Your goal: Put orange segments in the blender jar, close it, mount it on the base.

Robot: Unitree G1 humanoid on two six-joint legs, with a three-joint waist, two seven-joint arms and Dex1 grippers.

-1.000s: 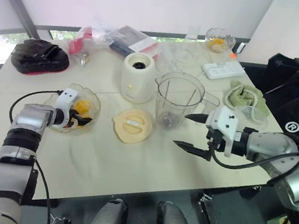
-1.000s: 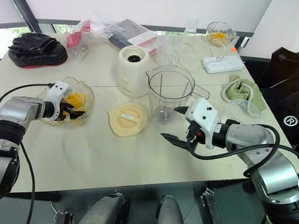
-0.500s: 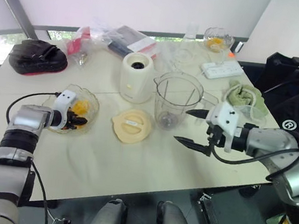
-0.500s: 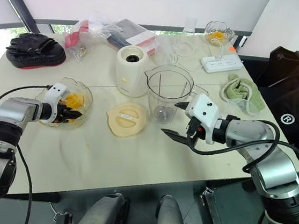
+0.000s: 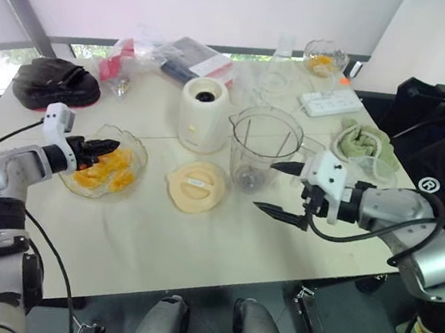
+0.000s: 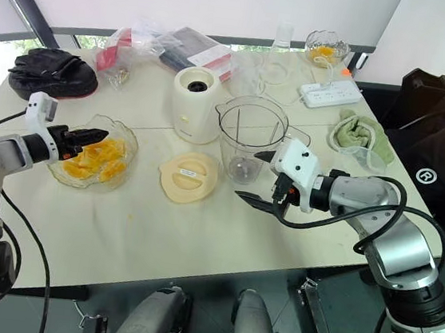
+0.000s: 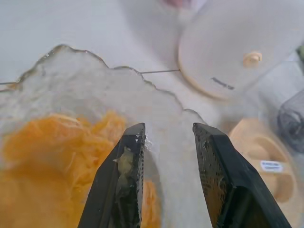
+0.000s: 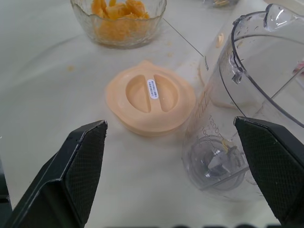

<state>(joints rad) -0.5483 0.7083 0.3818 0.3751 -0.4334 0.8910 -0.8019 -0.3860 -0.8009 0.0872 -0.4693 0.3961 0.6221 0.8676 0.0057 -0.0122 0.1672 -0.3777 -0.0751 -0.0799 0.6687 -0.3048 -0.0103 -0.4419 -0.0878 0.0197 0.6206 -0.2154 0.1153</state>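
Orange segments [image 5: 105, 172] in glass bowl [image 5: 142, 160], table left. Left gripper [image 5: 106, 147] hovers over bowl, jaws narrowly parted, empty, aimed for pinch. Blender jar [image 5: 263, 147] centre, empty. Right gripper [image 5: 266, 187] near-right of jar, jaws wide, probably to steady it. Lid [image 5: 196, 185] off, beside jar.

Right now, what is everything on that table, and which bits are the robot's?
orange segments bowl: one, clear glass, left side
blender jar: one, clear, centre
lid: one, peach, before base
base: one, cream, behind lid
small bowl: one, clear, far edge
power strip: one, white, far right
cloth: one, green, right side
bag: one, black, far left
packets: several, mixed, far edge
left gripper: one, black, part shut over that bowl
right gripper: one, black, open beside the jar
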